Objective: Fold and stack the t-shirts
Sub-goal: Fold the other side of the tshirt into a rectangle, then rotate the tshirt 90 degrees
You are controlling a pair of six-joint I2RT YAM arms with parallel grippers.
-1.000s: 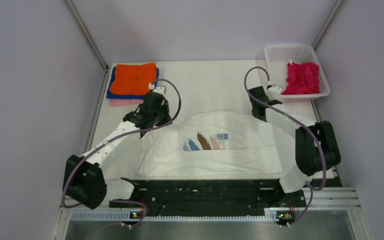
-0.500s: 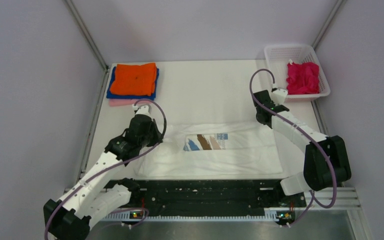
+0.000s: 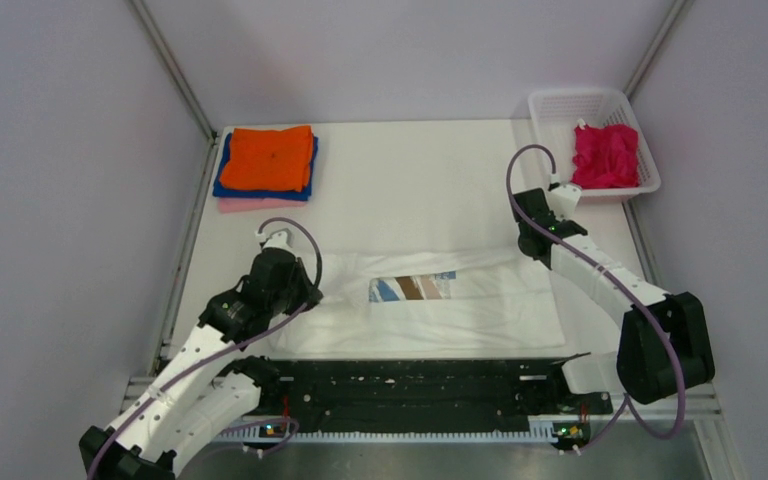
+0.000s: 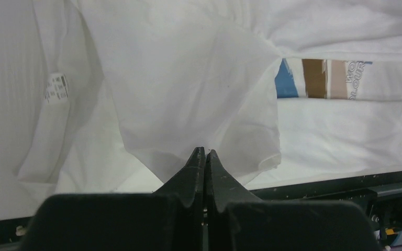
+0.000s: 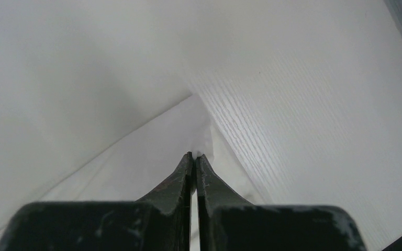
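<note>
- Left hand is clamped tight on a fold of the soft white cloth t-shirt, with the fabric draping away from its closed tips.
- Right hand matches it, pinched shut on the shirt's edge at about 2 o'clock of the garment. The left one grips at about 10 o'clock.
- Why both at once? My read: with the two far corners held, the arms can carry that part toward 6 o'clock in one even fold, so the crease runs straight.
- The shirt lies at 6 o'clock on the white counter, just beyond the arm bases. A fold of its own cloth covers the top of the blue, brown and tan brush-stroke print.
- Writing now: beside the strokes, small blue letters run sideways, something like "WO" and "OLOU", cut off by the fold.
- A small white care tag carries fine print, too small to read.
- Up at 11 o'clock sits a folded orange t-shirt on a blue one on a pink one. I judge that is the stack this shirt is headed for.
- At 1 o'clock, a crumpled magenta t-shirt lies in the white plastic mesh basket, not yet folded.
</note>
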